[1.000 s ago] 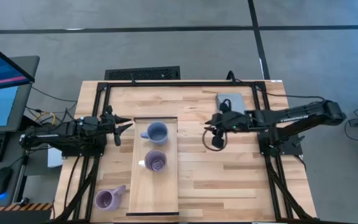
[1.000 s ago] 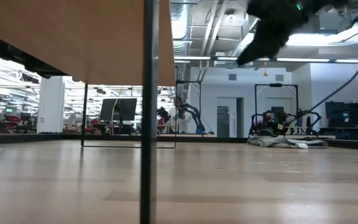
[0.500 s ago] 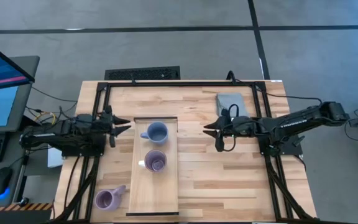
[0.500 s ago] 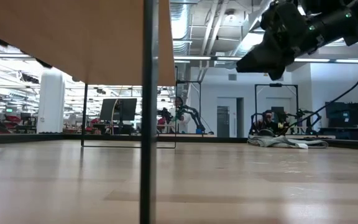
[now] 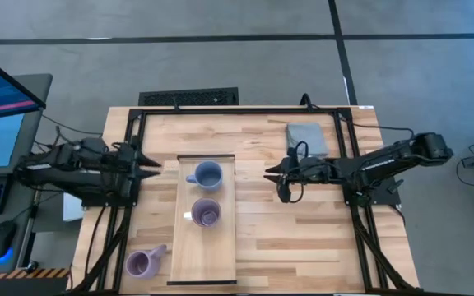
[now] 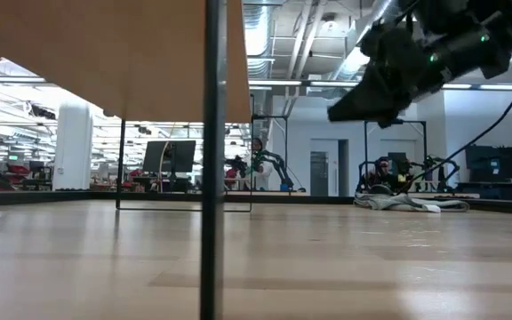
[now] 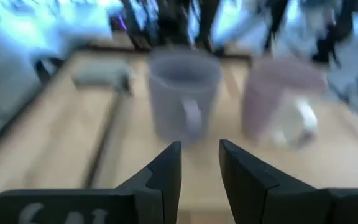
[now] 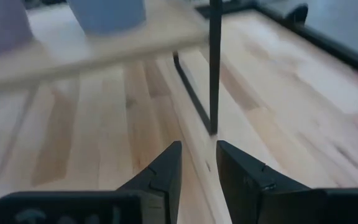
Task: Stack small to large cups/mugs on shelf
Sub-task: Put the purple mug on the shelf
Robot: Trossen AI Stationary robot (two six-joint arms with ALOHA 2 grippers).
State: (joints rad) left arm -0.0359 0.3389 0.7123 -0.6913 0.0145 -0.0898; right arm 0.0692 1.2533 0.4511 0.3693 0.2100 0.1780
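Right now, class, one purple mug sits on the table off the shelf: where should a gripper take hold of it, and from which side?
The lone purple mug stands upright beside the shelf, mouth open upward, handle angled toward the shelf. Probably best to come straight down and pinch the rim wall on the side away from the handle. The left gripper is the nearer one.

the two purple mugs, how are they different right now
One purple mug stands on the shelf, below the blue-grey mug in the high view; the other purple mug stands on the tabletop beside the shelf's left edge. The shelf one looks empty; so does the tabletop one. Its handle points up-right toward the shelf; the shelf one's points left. Both are upright, and neither gripper touches either.
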